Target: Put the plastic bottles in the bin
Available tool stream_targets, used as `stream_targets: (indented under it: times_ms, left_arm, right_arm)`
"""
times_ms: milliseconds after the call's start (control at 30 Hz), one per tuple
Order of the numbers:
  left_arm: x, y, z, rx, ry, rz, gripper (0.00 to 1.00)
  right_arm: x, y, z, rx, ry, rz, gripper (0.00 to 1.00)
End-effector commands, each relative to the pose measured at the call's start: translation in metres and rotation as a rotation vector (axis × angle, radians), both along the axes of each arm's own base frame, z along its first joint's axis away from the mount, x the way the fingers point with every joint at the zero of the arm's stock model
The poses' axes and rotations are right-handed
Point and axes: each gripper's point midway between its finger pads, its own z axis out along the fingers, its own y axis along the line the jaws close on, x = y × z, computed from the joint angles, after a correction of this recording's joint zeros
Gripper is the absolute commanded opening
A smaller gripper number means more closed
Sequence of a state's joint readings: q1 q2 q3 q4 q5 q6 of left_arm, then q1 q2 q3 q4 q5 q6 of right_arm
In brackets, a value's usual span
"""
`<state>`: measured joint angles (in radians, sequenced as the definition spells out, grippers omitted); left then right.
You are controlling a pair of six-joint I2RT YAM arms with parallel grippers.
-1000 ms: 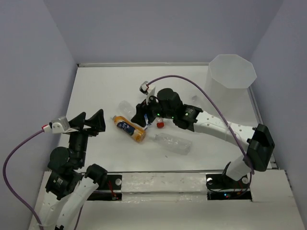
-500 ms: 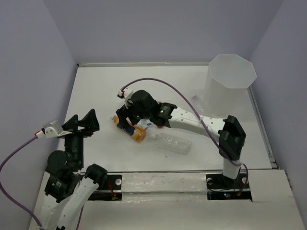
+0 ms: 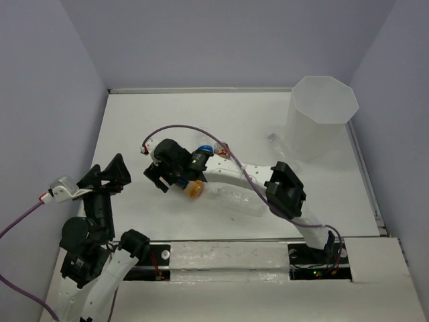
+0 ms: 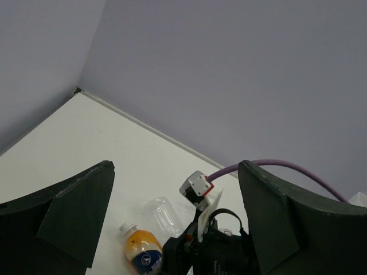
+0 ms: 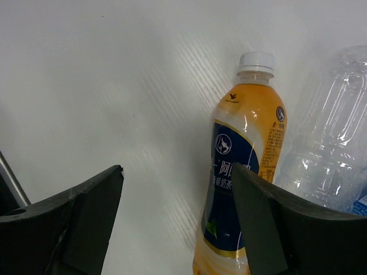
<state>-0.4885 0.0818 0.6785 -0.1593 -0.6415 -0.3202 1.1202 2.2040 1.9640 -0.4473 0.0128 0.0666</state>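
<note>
right end effector (image 3: 158, 176): fingers spread wide, nothing pinched; carried by an arm stretched far across to the left-centre of the counter (image 3: 134, 127); low over the cap end of the orange-filled bottle (image 3: 194, 190).
orange-filled bottle: lying on its side on the counter near the middle, well apart from the bin (image 3: 323, 115); only the orange base showing past the arm from above; in the wrist view, white cap pointing away, blue label up, body partly under the right-hand finger (image 5: 287, 229); contact with that finger impossible to tell.
crinkled clear bottle (image 5: 330, 126): on its side just beside the orange-filled bottle, on the side away from the open gap; hidden beneath the arm from above.
long clear bottle (image 3: 238, 200): flat on the counter, one end near the orange base, partly under the right arm's forearm.
small clear bottle (image 3: 275, 142): on the counter close to the foot of the bin, outside it.
blue-labelled bottle (image 3: 204, 150): only a blue patch visible, close against the far side of the right arm.
bin: upright in the far right corner of the counter, octagonal rim open upward; contents not discernible.
left end effector (image 3: 105, 180): fingers parted, holding nothing; raised over the left side of the counter, apart from every bottle, facing the right arm.
</note>
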Motion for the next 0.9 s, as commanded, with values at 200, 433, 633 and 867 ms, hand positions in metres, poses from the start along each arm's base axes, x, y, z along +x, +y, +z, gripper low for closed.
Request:
stream_targets:
  times_ms: [200,433,633,867]
  left_arm:
    - [-0.002,0.004,0.009,-0.029,-0.043,0.019,0.99]
    - [-0.003,0.004,0.010,-0.032,-0.053,0.012,0.99]
    - [-0.004,0.003,0.010,-0.029,-0.054,0.008,0.99]
    - [-0.005,0.003,0.011,-0.030,-0.059,0.005,0.99]
  right_arm:
    - [0.025,-0.001,-0.022,-0.127,-0.098,-0.028,0.84]
    - [0.031,-0.003,-0.046,-0.188,-0.116,-0.032,0.85]
    - [0.036,0.006,-0.065,-0.203,-0.115,-0.025,0.84]
    - [0.046,0.013,-0.068,-0.174,-0.137,-0.081,0.77]
